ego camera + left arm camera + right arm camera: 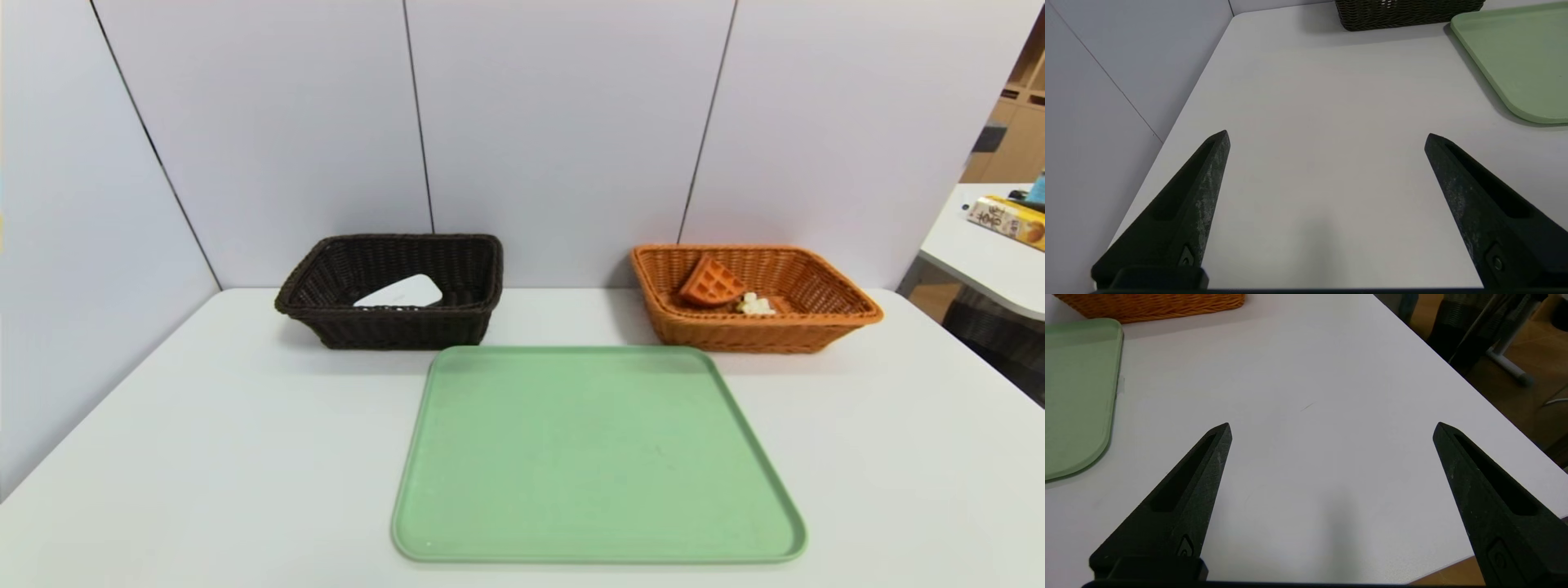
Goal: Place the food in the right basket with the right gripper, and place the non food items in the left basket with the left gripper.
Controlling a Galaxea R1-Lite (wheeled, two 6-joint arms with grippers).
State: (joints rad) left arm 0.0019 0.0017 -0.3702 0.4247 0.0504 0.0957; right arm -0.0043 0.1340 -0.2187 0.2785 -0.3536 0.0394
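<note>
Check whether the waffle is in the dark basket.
No, the waffle lies in the orange basket, beside the small pale piece.

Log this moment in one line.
left gripper: open, empty | right gripper: open, empty | tray: bare | orange basket: waffle | dark basket: white item

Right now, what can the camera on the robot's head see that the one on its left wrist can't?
Only the head view shows the orange basket, with a waffle piece and a small pale lump inside, and the white thing in the dark basket.

Only the left wrist view shows the left tool, wide open above the table.

Both show the dark basket, the green tray and the table.
</note>
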